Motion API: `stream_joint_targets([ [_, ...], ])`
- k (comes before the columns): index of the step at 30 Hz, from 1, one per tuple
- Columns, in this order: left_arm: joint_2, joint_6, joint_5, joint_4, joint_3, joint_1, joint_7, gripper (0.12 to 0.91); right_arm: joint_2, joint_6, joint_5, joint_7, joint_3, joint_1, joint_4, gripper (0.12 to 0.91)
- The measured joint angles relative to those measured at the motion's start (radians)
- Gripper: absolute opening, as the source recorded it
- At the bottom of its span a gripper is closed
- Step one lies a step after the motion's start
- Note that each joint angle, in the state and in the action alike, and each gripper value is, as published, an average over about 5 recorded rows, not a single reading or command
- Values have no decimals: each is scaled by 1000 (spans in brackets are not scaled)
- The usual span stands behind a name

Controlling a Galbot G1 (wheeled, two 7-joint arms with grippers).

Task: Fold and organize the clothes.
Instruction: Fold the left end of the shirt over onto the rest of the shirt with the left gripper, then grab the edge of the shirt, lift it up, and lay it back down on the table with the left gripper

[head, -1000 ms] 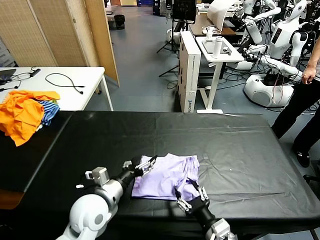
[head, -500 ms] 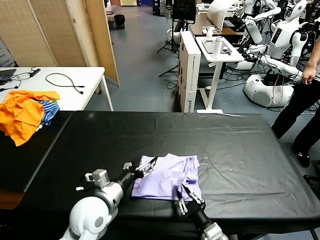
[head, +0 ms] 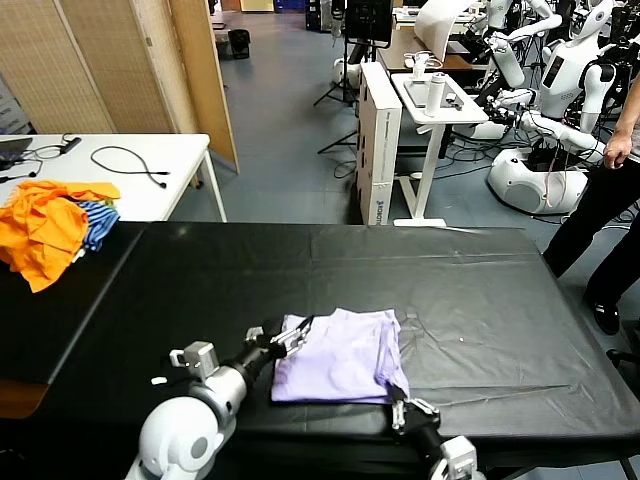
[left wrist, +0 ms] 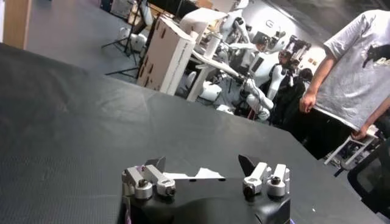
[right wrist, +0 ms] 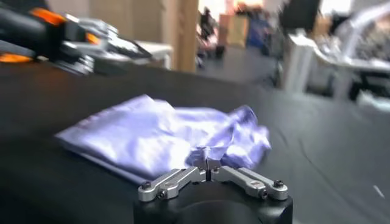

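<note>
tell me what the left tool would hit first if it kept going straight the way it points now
Most likely the lavender T-shirt. The left tool, open, sits at the shirt's left edge on the black table and points across it. Depth is unclear, so it may skim just over the fabric.

T-shirt blurred, bystander head cropped

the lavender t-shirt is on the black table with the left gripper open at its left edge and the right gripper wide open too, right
Not quite: the right gripper is shut, its fingertips meeting on a corner of the lavender T-shirt, as the right wrist view shows. The shirt does lie on the black table, and the left gripper is open at its left edge.
</note>
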Motion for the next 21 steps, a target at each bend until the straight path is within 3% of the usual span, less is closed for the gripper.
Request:
stream_joint_targets([
  [7, 4, -17, -2, 4, -22, 22, 1, 907, 8, -11, 152, -37, 65, -15, 46, 723],
  [10, -6, -28, -2, 4, -36, 39, -1, 907, 18, 1, 203, -56, 94, -22, 78, 859],
  [13, -20, -41, 8, 4, -46, 62, 0, 907, 30, 16, 234, -69, 117, -24, 111, 901],
  [21, -62, -91, 39, 25, -53, 108, 12, 907, 38, 32, 269, -73, 138, 0, 142, 907],
])
